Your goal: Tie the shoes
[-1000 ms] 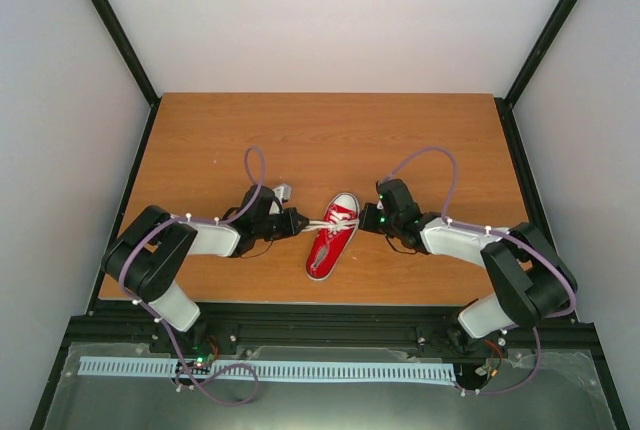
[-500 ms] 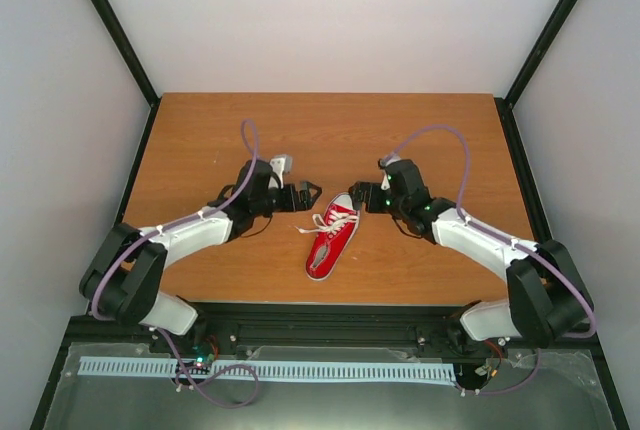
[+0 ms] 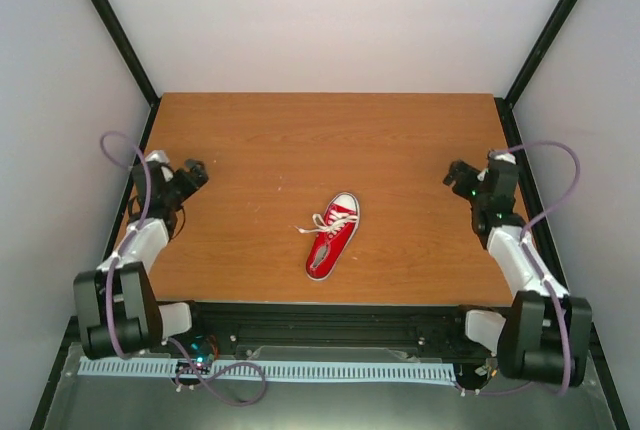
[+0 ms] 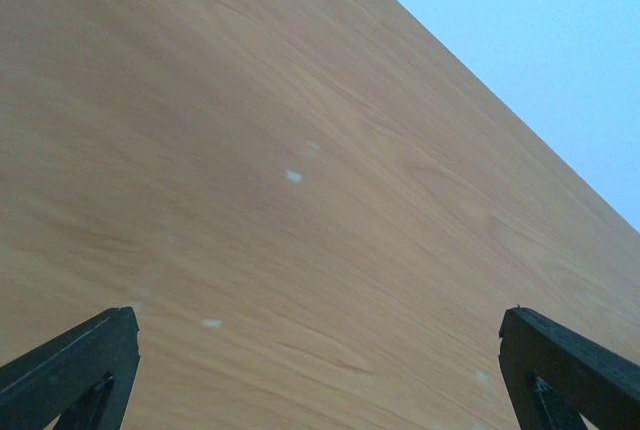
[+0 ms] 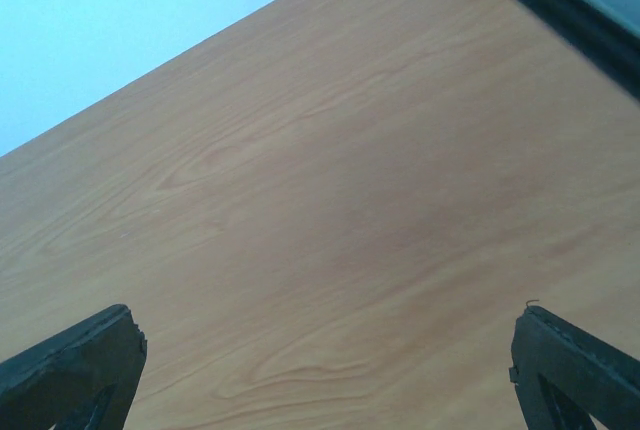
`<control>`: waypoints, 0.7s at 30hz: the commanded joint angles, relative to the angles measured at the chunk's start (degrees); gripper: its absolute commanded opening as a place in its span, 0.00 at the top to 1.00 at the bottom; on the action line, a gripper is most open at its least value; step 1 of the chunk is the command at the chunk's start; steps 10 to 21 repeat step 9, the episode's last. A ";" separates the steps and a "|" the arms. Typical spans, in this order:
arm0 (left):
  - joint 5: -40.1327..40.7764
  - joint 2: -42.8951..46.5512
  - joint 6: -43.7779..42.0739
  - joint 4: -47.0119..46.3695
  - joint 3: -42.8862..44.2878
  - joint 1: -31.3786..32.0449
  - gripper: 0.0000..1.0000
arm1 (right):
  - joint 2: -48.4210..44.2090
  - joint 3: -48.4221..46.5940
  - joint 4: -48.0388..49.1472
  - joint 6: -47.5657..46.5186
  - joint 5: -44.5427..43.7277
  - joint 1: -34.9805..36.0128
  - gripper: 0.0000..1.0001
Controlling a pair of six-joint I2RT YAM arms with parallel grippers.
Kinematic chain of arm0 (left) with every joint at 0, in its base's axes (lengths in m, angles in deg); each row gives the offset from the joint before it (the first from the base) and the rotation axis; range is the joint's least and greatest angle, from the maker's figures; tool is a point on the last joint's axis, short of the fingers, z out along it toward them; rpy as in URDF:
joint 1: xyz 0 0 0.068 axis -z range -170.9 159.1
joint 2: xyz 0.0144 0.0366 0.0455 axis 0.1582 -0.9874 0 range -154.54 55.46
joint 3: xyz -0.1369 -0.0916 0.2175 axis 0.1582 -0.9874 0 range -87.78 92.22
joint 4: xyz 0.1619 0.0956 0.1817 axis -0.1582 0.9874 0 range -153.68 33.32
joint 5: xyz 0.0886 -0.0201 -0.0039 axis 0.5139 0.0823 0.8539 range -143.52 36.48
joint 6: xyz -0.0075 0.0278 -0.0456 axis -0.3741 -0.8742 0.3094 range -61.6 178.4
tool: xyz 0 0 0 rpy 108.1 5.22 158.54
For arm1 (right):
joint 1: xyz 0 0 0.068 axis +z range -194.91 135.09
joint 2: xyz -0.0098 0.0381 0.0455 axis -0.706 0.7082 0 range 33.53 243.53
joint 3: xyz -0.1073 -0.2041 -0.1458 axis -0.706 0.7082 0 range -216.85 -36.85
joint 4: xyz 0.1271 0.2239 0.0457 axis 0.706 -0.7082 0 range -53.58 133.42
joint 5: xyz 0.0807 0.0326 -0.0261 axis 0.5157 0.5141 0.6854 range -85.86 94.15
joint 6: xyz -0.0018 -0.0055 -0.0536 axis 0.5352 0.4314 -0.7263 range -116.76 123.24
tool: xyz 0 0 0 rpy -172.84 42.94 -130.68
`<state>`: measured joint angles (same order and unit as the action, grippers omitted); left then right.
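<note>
The red sneaker (image 3: 330, 238) lies on the table (image 3: 330, 130) between the two claws and well apart from each: off to the right of the left gripper (image 3: 193, 171) and to the left of the right gripper (image 3: 456, 175). Its white toe cap (image 3: 345, 200) points away from the arm bases, angled slightly toward the right claw. The white laces (image 3: 325, 220) bunch over the upper, one strand trailing onto the wood on the left claw's side. Only the overhead view shows the shoe. The wrist views show the left fingers (image 4: 75, 360) and right fingers (image 5: 70, 360) spread wide over wood grain, gripping nothing.
</note>
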<state>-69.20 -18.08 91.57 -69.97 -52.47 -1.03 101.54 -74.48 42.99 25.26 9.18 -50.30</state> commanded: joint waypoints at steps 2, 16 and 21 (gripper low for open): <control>16.29 7.76 -5.78 -0.05 -4.86 -3.23 0.00 | -7.42 9.62 11.37 -1.40 -13.50 -2.01 0.00; 18.06 6.45 -9.69 -7.57 -7.98 -2.74 0.00 | -3.96 18.27 28.70 -4.51 -22.38 -2.00 0.00; 18.06 6.45 -9.69 -7.57 -7.98 -2.74 0.00 | -3.96 18.27 28.70 -4.51 -22.38 -2.00 0.00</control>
